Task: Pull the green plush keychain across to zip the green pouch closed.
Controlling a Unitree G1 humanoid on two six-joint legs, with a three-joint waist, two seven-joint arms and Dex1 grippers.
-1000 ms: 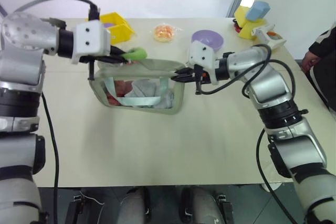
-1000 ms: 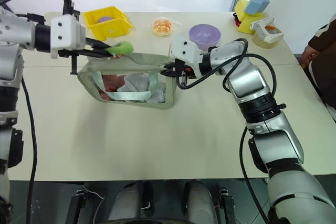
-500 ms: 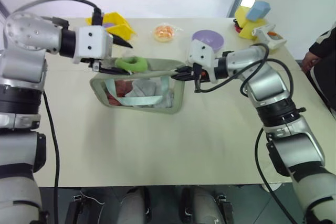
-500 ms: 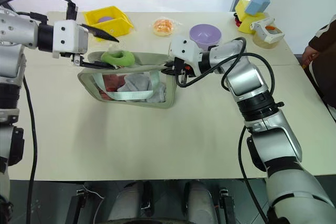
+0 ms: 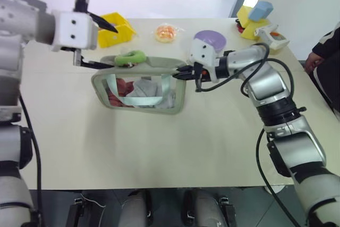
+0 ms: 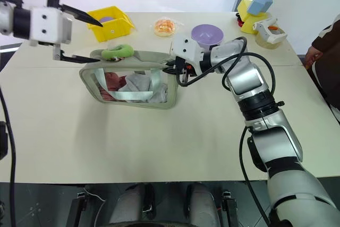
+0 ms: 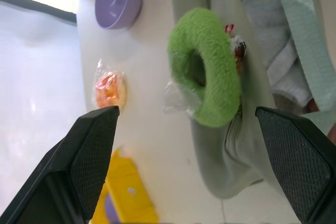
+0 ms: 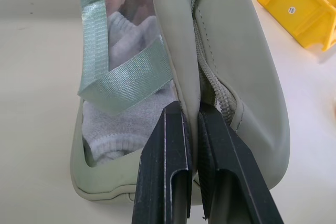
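Note:
The green pouch (image 5: 159, 65) stands on the table with its clear window showing red and white contents. The green plush keychain (image 5: 130, 57), a fuzzy lime ring, rests on the pouch's top near its left end and also shows in the left wrist view (image 7: 223, 72). My left gripper (image 5: 108, 46) hangs open just left of and above the keychain, holding nothing. At the pouch's right end, my right gripper (image 5: 184, 73) is shut on the fabric edge beside the zipper (image 8: 210, 85).
At the table's back stand a yellow bin (image 5: 114, 28), an orange item in clear wrap (image 5: 166, 32) and a purple bowl (image 5: 210, 40). Yellow and blue toys (image 5: 255, 15) sit at the far right corner. A person's sleeve (image 5: 325, 51) shows at the right edge.
My left gripper opened, let go of the keychain, and rose up and to the left. The keychain dropped onto the pouch's top. The right gripper kept its hold.

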